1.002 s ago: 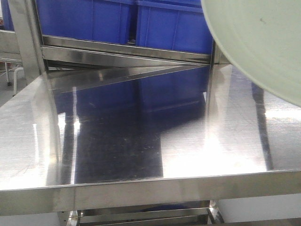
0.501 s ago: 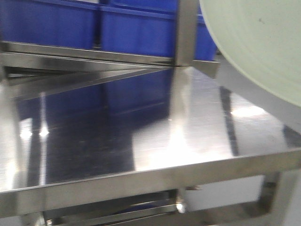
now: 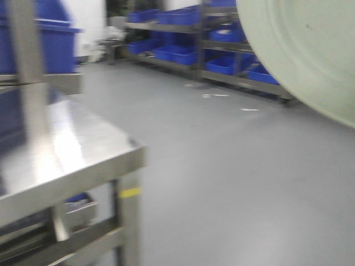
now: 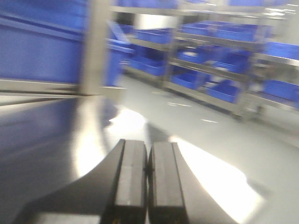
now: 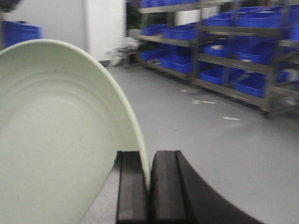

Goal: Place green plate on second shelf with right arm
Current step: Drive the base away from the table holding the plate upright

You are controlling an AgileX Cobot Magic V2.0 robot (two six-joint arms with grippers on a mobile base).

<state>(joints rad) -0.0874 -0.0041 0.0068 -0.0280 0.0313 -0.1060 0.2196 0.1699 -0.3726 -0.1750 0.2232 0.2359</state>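
Right wrist view — right fingers (image 5: 132, 186) clenched on rim of green plate (image 5: 60, 140), likely light, stiff, slippery; left fingers (image 4: 131, 177) pressed together.

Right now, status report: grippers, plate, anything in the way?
Right gripper shut on green plate, held by its rim. Left gripper shut, empty. Plate not yet shelved; steel shelf off to the left, nothing seen blocking.

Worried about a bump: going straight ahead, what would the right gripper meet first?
Nothing close, it seems: the right gripper, shut on the green plate, points over bare floor toward distant blue-bin racks.
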